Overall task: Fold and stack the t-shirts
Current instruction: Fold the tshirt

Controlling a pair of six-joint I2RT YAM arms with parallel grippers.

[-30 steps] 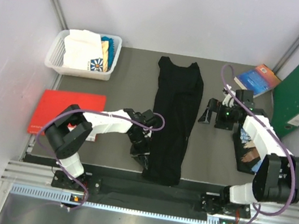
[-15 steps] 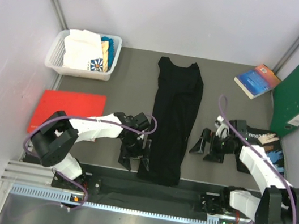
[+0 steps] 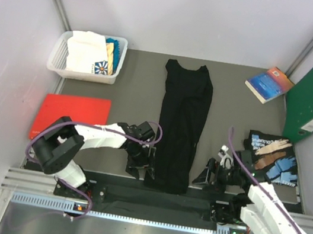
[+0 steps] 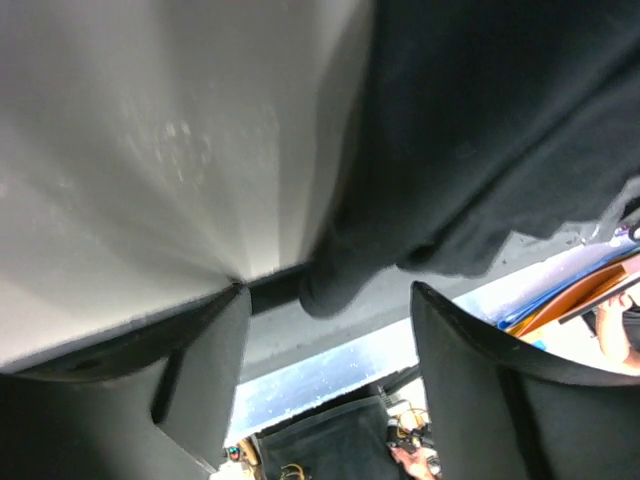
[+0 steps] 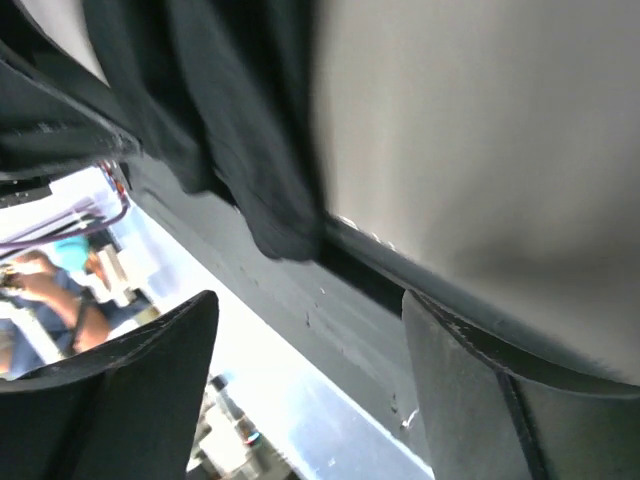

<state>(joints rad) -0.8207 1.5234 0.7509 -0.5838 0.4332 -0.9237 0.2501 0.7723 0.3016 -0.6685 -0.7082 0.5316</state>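
One grey table (image 3: 131, 89). Black t-shirt (image 3: 180, 127) lies flat down middle, collar toward 12 o'clock, hem at 6. White basket (image 3: 56, 59) at 10 o'clock holds white and teal t-shirts (image 3: 86, 51). Left gripper (image 3: 139, 165) at 7 o'clock, just beside hem corner, fingers spread wide, nothing held. Right gripper (image 3: 203, 179) at 5 o'clock, likewise spread, empty.
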